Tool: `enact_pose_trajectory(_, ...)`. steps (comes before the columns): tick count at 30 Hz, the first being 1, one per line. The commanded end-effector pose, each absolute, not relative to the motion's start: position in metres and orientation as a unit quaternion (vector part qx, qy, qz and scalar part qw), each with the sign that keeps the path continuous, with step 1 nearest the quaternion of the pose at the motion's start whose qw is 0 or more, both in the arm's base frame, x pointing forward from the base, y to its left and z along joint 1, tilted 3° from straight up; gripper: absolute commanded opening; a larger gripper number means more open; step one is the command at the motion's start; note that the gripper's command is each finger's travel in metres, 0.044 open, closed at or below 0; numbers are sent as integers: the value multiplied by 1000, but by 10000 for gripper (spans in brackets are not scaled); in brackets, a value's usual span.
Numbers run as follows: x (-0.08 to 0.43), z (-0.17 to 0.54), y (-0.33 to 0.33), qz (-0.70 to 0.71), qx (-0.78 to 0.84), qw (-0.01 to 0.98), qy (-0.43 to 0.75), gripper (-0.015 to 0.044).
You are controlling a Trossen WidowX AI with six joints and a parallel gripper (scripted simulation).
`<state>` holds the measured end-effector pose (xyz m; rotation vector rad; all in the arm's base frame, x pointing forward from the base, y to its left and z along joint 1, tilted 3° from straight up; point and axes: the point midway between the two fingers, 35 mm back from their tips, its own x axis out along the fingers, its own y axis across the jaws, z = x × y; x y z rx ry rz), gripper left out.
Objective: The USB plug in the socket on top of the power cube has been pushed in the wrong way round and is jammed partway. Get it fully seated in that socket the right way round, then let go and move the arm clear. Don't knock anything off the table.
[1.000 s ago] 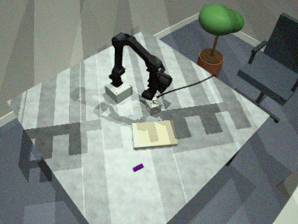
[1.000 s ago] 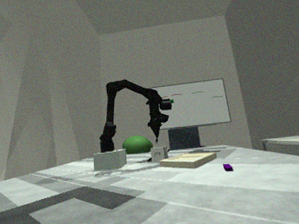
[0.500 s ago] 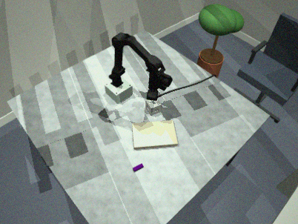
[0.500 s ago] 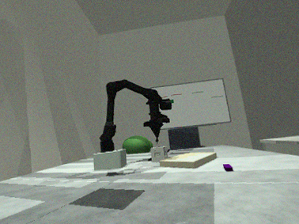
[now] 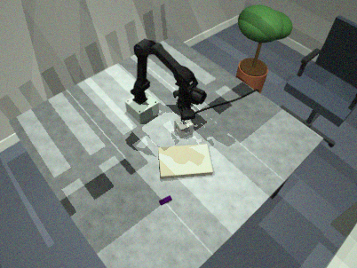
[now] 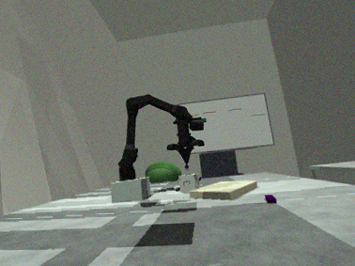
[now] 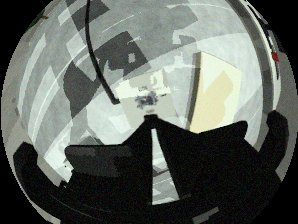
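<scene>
The power cube (image 5: 183, 129) (image 6: 188, 183) (image 7: 165, 107) is a small pale block on the table, beside the wooden board. My gripper (image 5: 185, 120) (image 6: 186, 165) (image 7: 152, 123) points straight down just above the cube's top. Its fingers are nearly together and shut on the USB plug, which is tiny and mostly hidden by the fingertips. In the exterior view a small pale bit (image 6: 187, 171) shows between the fingertips and the cube. A dark smudge (image 7: 147, 100) marks the cube's top in the wrist view. Which way round the plug is, and how deep it sits, cannot be told.
A flat cream board (image 5: 186, 161) (image 6: 226, 190) (image 7: 220, 100) lies close to the cube. A small purple block (image 5: 165, 201) (image 6: 271, 199) lies beyond it. A black cable (image 5: 226, 102) (image 7: 92, 55) runs from beside the cube to the table edge. The arm's base stands on a pale box (image 5: 142, 110) (image 6: 127, 191).
</scene>
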<state>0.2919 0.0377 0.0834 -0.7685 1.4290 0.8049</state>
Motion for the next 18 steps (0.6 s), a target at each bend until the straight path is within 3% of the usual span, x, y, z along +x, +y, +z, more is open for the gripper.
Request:
enact_pose_trajectory(1, 292, 83, 38, 384, -367, 598, 601, 0)
enact_pose_trajectory(18, 292, 83, 38, 410, -394, 581, 583, 0)
